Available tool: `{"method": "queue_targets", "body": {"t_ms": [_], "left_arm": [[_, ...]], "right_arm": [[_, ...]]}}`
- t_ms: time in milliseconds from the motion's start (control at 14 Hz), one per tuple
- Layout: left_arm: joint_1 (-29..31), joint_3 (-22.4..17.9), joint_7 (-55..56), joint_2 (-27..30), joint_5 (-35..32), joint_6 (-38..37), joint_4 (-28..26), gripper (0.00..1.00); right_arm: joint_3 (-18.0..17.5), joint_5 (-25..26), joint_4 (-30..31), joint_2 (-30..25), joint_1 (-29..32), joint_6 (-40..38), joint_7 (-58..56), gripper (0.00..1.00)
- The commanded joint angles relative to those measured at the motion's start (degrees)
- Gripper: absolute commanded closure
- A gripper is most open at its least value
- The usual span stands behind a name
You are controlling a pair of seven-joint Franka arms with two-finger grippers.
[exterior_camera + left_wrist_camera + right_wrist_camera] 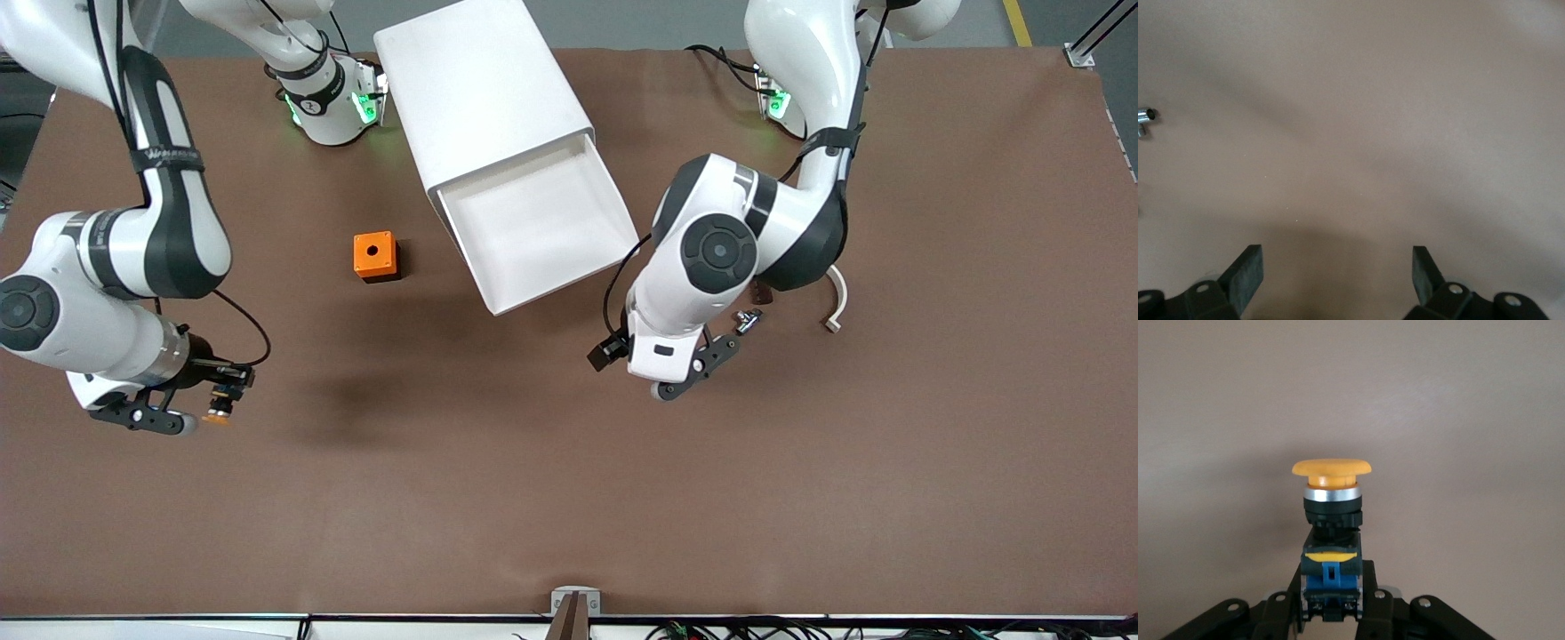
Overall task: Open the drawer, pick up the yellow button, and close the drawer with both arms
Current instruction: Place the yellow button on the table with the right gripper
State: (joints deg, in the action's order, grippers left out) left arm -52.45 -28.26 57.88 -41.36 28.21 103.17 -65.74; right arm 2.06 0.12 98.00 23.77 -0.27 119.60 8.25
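You see two arms, glossy white shells with black joint covers; round black caps at elbows; right arm (133, 258) has grey lettering on black band, thin black cable looping near wrist; left arm (738, 249) has black cable along upper link, strapped; bases glow green; right base carries black ring with number; grippers black, right gripper (1331, 613) and left gripper (1337, 280) with silver screws on finger links.

Orange-capped, black-bodied, blue-ended button (1331, 533); white drawer (539, 222); orange cube (374, 255); brown table (533, 462).
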Motion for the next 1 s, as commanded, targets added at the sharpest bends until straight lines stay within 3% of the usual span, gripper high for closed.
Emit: {"method": "queue_targets", "body": {"t_ms": [0, 569, 641, 712, 783, 925], "left_arm": [[-3.4, -0.8, -1.4, 1.0, -4.6, 1.8, -2.4, 0.01], [-9.4, -0.7, -0.2, 1.1, -8.1, 6.4, -6.6, 0.01], [-9.8, -0.7, -0.1, 1.1, -8.1, 6.3, -6.6, 0.01], [-9.9, -0.6, -0.1, 1.2, -8.0, 6.2, -6.6, 0.01], [-10.5, -0.6, 0.1, 1.3, -7.6, 5.9, -6.6, 0.01], [-11.4, -0.5, 2.9, 1.4, -7.3, 5.6, -6.6, 0.01]], "right_arm": [[-1.4, 0.7, 2.9, 3.0, 4.2, 6.8, -5.1, 1.00], [-1.4, 0.5, 2.3, 14.5, 4.8, 20.3, -7.7, 0.97], [-1.4, 0.4, 1.9, 14.9, 4.9, 20.6, -7.7, 0.75], [-1.4, 0.5, 1.5, 15.0, 4.9, 20.4, -7.7, 0.33], [-1.4, 0.4, 1.3, 14.8, 4.8, 20.1, -7.6, 0.00], [-1.4, 0.4, 0.7, 14.4, 4.7, 19.3, -7.6, 0.00]]}}
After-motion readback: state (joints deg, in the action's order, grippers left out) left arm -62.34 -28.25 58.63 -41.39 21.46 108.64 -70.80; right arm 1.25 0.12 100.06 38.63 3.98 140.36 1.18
